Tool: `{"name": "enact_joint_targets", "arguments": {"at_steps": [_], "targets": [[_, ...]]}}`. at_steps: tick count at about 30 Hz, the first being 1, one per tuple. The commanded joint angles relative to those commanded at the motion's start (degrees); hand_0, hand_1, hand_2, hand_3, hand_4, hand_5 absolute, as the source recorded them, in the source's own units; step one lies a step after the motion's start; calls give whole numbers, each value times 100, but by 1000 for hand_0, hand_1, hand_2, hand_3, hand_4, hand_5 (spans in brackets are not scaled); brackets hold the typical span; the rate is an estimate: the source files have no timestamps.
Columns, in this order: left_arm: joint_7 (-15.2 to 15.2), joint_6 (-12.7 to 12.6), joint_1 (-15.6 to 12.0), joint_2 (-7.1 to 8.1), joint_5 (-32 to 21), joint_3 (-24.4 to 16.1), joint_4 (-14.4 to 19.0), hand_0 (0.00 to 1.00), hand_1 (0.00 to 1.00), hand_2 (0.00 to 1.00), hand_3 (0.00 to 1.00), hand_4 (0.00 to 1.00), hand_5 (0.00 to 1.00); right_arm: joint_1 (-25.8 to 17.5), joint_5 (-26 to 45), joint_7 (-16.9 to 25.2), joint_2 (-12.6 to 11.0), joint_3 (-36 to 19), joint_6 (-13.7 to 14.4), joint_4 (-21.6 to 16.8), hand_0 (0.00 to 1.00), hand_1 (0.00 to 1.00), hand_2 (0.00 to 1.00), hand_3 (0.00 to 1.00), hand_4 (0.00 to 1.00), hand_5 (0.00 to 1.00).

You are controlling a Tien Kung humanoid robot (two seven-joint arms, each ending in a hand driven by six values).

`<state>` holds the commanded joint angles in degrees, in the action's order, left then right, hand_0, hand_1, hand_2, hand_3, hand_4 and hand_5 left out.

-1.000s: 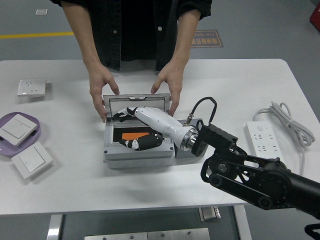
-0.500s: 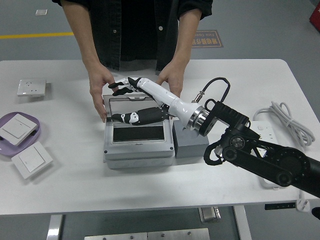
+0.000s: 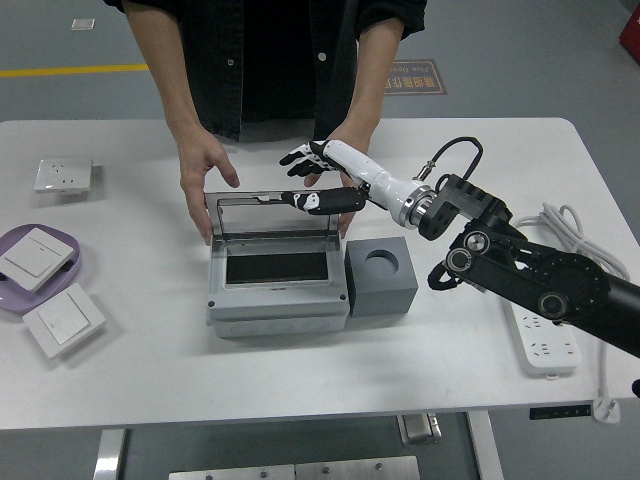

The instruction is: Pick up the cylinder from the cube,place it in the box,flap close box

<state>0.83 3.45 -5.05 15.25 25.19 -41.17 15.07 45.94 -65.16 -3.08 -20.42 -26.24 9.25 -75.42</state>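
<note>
The grey box (image 3: pixel 277 300) stands mid-table with its clear lid (image 3: pixel 272 216) raised. Its inside shows only as a dark rectangle, and I see no cylinder. Right beside it stands the grey cube (image 3: pixel 381 283), whose round socket on top is empty. My right hand (image 3: pixel 312 180) hovers at the lid's upper right edge with its fingers spread, holding nothing; the thumb lies along the lid's top rim. A person's hand (image 3: pixel 200 180) steadies the box's left rear. Their other hand (image 3: pixel 346 180) is at its right rear, just behind my hand.
A white power strip (image 3: pixel 538 325) with its coiled cable (image 3: pixel 577 242) lies at the right. On the left are a purple plate (image 3: pixel 12 240) carrying a switch (image 3: pixel 35 259), a loose switch (image 3: pixel 63 320) and a wall socket (image 3: pixel 63 175).
My right hand has come up out of the box and moved back and right to the lid's top edge. The orange piece seen inside earlier no longer shows.
</note>
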Motion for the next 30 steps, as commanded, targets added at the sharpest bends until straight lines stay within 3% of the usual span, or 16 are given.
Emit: {"name": "enact_joint_targets", "arguments": {"at_steps": [15,23,30], "targets": [[7,-6,11,1,95,-90,18,610,623,623,639,692,244,-427,-316,-99,-488,94,154,-1520,758,682,682,722,709,333],[13,-6,1,-22,205,-218,45,611,623,623,638,694,244,-742,-121,-58,-597,256,93,-1548,740,682,683,722,700,342],[6,-10,-48,-16,193,-235,44,610,623,624,639,697,242,-893,-193,-44,-795,-179,108,-1799,739,681,689,733,691,345]]}}
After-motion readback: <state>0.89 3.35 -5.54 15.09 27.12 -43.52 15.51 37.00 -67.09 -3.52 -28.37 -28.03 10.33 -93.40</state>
